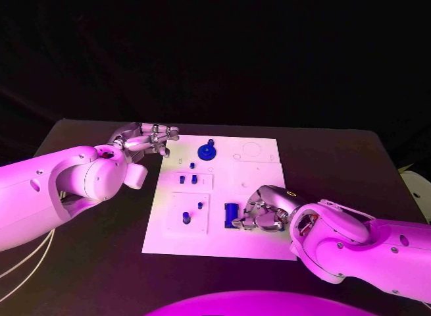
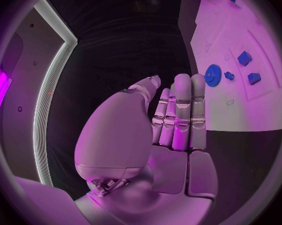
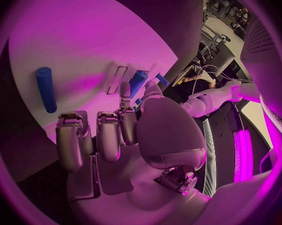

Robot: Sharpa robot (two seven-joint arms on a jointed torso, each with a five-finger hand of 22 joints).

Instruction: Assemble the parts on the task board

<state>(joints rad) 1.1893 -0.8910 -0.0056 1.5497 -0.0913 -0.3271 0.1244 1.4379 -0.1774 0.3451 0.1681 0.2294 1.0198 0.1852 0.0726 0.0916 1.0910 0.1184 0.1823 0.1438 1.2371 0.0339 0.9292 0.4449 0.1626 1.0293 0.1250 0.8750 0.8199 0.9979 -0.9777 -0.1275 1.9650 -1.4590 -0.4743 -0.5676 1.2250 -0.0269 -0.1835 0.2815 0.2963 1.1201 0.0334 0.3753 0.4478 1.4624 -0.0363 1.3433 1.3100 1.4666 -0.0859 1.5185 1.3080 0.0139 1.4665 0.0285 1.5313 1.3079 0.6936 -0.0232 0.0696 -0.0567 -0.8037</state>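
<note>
- The step in hand looks like picking up the blue cylinder (image 1: pixel 231 214), a smooth round bar lying flat on the white board (image 1: pixel 262 174) in the lower middle of the head view.
- The right hand (image 1: pixel 258 216) is near that bar, its fingers (image 3: pixel 109 135) curled down toward the board; they do not pinch the bar, but whether they already touch it I cannot tell, since the hand would hide any contact in the head view.
- In the right wrist view the bar (image 3: pixel 45 89) lies at the left of the circle, and the hand probably holds nothing.
- The left hand (image 1: pixel 144 140) hovers at the board's upper left corner, fingers (image 2: pixel 181 112) straight and pressed together, holding nothing.
- The next move calls for closing the right hand round the bar without rolling it, then lifting it level.
- A blue toothed wheel (image 1: pixel 206 153) stands near the top of the board, with small blue pegs (image 1: pixel 187 178) in the middle and two more (image 1: pixel 187 217) in a raised square panel at lower left.
- The board is flat, matt and hard, with shallow outlines; the table (image 1: pixel 339 158) under it is dark and dull.
- The hands are shiny metal, the arms glossy plastic.
</note>
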